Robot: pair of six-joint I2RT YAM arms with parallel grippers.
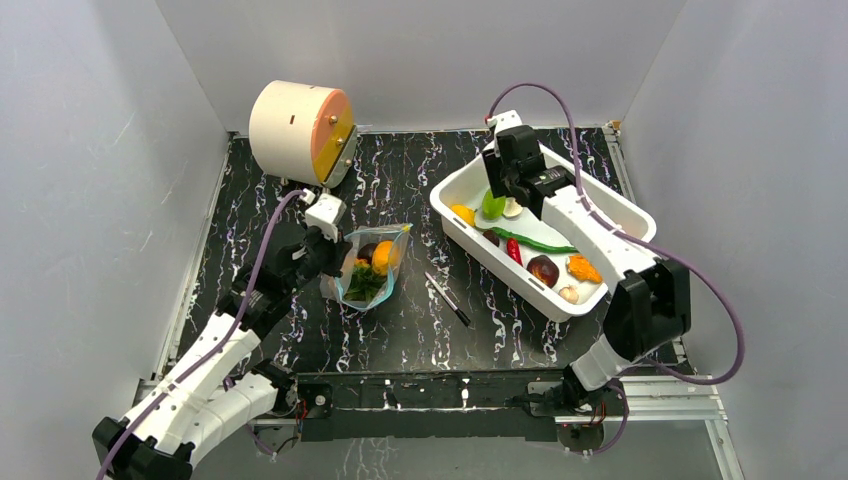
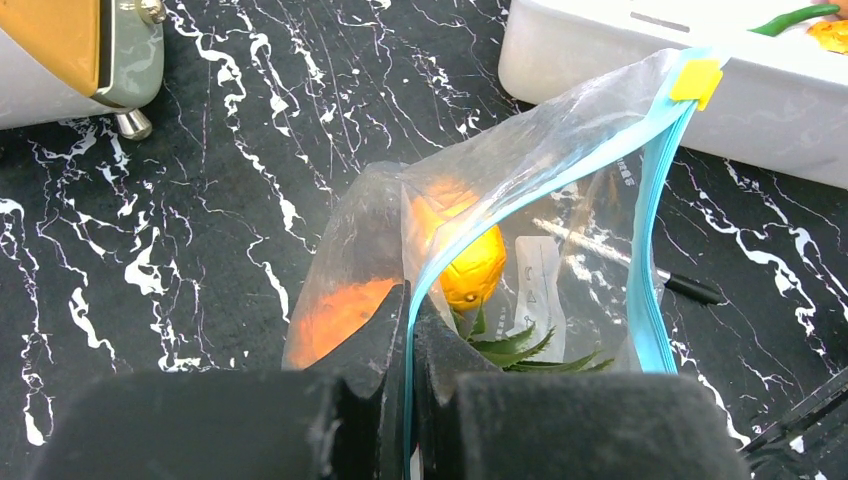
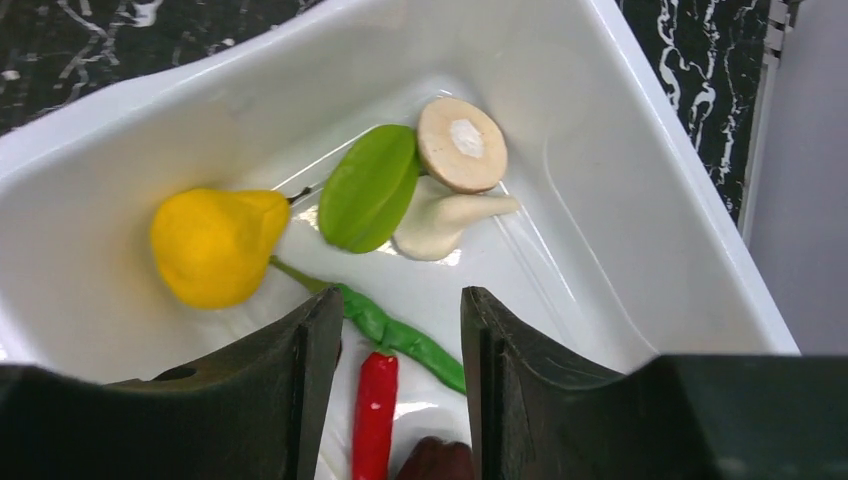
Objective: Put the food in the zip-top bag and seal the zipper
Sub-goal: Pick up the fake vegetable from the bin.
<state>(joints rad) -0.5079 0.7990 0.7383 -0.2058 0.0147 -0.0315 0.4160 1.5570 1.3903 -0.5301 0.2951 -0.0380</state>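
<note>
The clear zip-top bag point(image 1: 368, 268) stands on the black marble table at centre left, with its mouth open. My left gripper point(image 2: 410, 310) is shut on its blue-teal zipper point(image 2: 650, 230) edge, which carries a yellow slider point(image 2: 697, 80). Inside the bag are an orange pineapple point(image 2: 472, 265) with a green crown point(image 2: 510, 350) and a dark purple piece point(image 1: 367, 250). My right gripper point(image 3: 400, 310) is open and empty over the white tub point(image 1: 480, 245). Below it lie a red chili point(image 3: 375, 410) and a green chili point(image 3: 400, 335). A yellow pear point(image 3: 215, 245), a green leaf-shaped piece point(image 3: 368, 187) and a mushroom point(image 3: 455, 180) lie beyond.
A thin black pen point(image 1: 447, 298) lies between the bag and the tub. A cream and orange drum point(image 1: 300, 130) stands at the back left. More food, orange and dark, lies at the tub's near end point(image 1: 583, 268). Grey walls enclose the table.
</note>
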